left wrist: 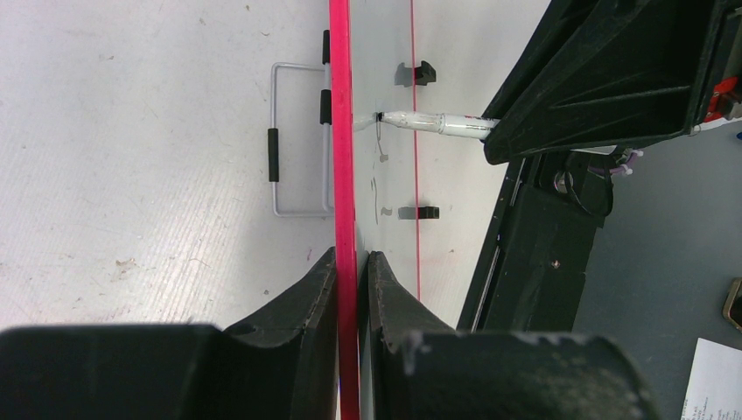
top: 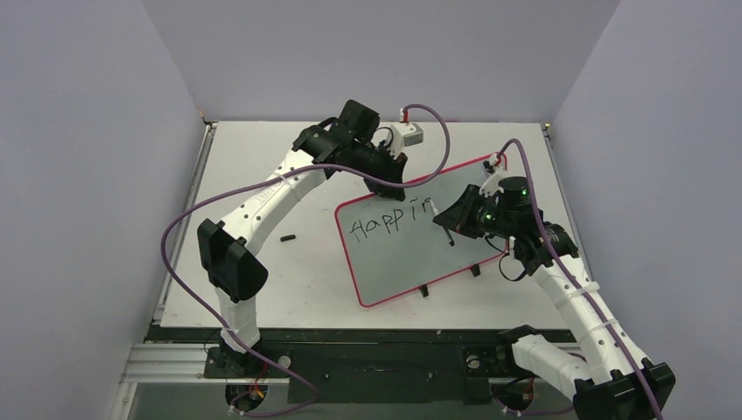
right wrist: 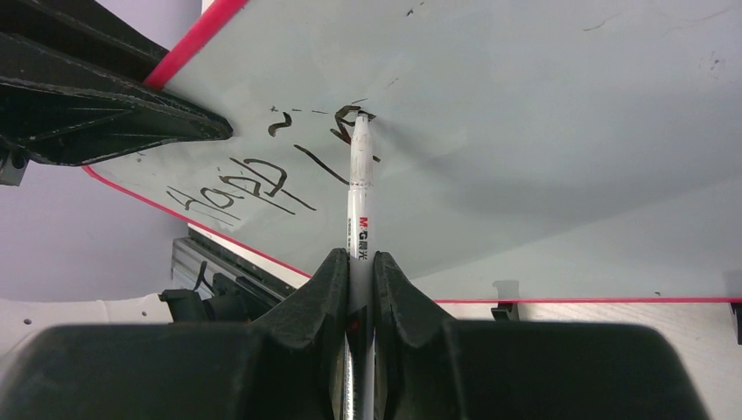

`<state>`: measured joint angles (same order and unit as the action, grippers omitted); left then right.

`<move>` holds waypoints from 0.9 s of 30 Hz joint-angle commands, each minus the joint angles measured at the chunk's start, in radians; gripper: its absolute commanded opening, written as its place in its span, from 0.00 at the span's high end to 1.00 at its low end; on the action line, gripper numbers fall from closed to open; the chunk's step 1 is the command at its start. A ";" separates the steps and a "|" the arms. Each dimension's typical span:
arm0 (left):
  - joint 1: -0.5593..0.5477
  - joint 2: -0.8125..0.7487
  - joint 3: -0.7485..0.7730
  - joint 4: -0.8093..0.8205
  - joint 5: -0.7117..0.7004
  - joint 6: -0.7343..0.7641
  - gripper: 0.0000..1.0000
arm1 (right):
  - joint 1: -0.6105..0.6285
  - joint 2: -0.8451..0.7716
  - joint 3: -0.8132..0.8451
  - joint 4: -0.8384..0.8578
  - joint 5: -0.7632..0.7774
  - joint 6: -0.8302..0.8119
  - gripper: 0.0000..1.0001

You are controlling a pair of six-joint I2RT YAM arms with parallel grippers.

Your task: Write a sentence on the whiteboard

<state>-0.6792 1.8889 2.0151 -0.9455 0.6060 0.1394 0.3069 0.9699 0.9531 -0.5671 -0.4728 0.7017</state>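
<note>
The whiteboard point(top: 411, 254) with a thin red rim lies tilted at the table's centre. It bears black lettering point(top: 389, 223) reading roughly "Happin". My left gripper point(top: 391, 181) is shut on the board's far rim, which shows as a red edge point(left wrist: 343, 131) between its jaws point(left wrist: 352, 262). My right gripper point(top: 444, 219) is shut on a white marker point(top: 447, 234). In the right wrist view the marker point(right wrist: 360, 192) sits between my fingers point(right wrist: 357, 262), its tip touching the board at the last letter of the lettering point(right wrist: 262, 175). The marker also shows in the left wrist view point(left wrist: 437, 124).
A small black cap-like piece point(top: 287, 237) lies on the table left of the board. A white and grey camera point(top: 408, 136) sits on my left wrist. Two black tabs point(top: 424, 290) line the board's near edge. A grey wire stand point(left wrist: 297, 140) lies under the board.
</note>
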 commanded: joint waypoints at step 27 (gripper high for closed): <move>-0.011 -0.057 0.028 0.024 -0.007 0.067 1.00 | -0.008 -0.076 -0.077 0.014 0.014 0.001 1.00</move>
<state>-0.6792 1.8889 2.0151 -0.9463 0.6006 0.1394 0.3073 0.9226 0.8494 -0.5430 -0.4934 0.7158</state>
